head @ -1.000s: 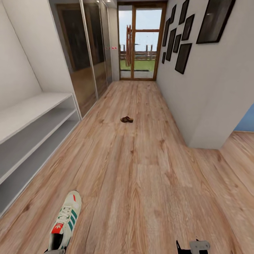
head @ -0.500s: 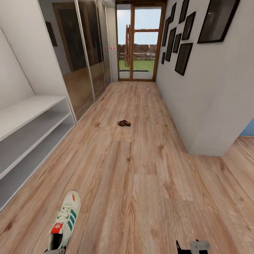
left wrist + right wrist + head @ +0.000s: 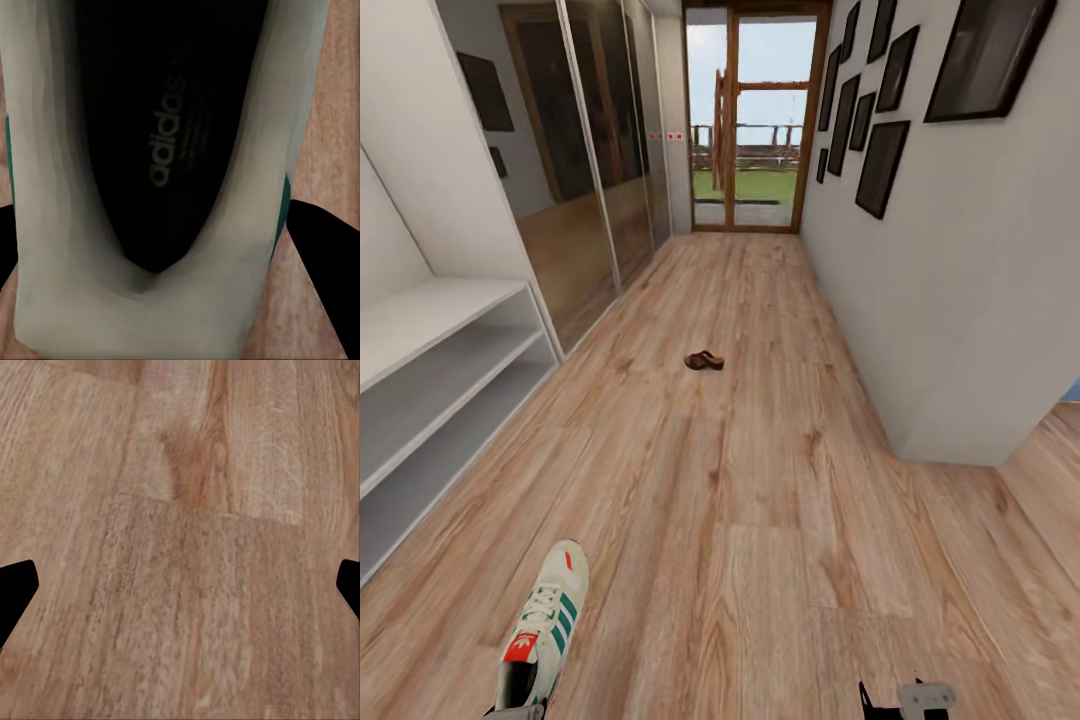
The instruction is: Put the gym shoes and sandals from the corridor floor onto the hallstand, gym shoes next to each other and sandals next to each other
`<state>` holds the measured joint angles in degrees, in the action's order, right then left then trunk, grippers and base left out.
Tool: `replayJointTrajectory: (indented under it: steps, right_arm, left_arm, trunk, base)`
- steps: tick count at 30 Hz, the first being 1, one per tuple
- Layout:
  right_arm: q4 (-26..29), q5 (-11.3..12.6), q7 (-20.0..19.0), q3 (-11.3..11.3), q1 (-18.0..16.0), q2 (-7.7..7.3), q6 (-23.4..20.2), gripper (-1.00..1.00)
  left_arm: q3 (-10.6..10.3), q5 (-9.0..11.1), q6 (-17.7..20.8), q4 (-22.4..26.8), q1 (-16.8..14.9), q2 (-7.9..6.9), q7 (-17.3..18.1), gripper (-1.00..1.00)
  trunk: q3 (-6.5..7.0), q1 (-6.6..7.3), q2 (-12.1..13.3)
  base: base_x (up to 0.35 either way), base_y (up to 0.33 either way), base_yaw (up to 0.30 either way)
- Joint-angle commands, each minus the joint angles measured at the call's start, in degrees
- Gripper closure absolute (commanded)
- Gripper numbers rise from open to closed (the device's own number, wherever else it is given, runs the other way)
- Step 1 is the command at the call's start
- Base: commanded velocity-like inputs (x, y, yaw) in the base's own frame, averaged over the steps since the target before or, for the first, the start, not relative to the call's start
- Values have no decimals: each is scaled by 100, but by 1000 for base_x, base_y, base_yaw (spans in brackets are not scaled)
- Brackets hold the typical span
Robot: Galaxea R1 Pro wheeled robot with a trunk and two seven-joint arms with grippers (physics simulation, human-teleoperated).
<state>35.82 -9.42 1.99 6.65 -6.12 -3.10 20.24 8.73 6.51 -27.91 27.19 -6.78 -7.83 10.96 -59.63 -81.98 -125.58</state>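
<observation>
The left gripper (image 3: 161, 225) pinches a sneaker (image 3: 545, 630) whose insole reads "adidas" (image 3: 166, 124). The right gripper (image 3: 180, 585) hangs spread over the floor (image 3: 760, 500); a sandal (image 3: 704, 361) lies far ahead.

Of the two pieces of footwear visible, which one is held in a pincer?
The gym shoe, cream-white with green stripes, is held by the left pincer. The brown sandal lies alone far ahead on the corridor floor.

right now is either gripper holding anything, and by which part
The left gripper holds a gym shoe by its heel end, fingers outside the collar. The right gripper is open and empty.
</observation>
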Motion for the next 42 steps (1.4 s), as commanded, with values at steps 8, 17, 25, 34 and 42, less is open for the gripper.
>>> replayJointTrajectory:
  steps: [8,17,25,34,42]
  right_arm:
    - [-4,-60,21,12,-2,3,24,-100]
    - [-4,-60,21,12,-3,2,24,-100]
    - [-4,-60,21,12,-2,2,24,-100]
    - [-4,-60,21,14,-3,2,24,-100]
    - [-4,-60,21,12,-3,2,24,-100]
  left_arm:
    - [15,66,-4,-4,-3,0,56,100]
    - [11,65,-9,-3,-2,-1,56,100]
    - [-3,47,-21,-7,-2,-10,73,100]
    - [-3,44,-21,-3,-4,-1,66,100]
    - [-3,45,-21,-3,-3,0,64,100]
  trunk:
    - [-4,-3,-1]
    - [-4,-3,-1]
    - [-4,-3,-1]
    - [-4,-3,-1]
    - [-4,-3,-1]
  base:
    - [338,-13,41]
    - [339,-1,237]
    - [339,0,210]
    - [339,0,95]
    - [339,0,6]
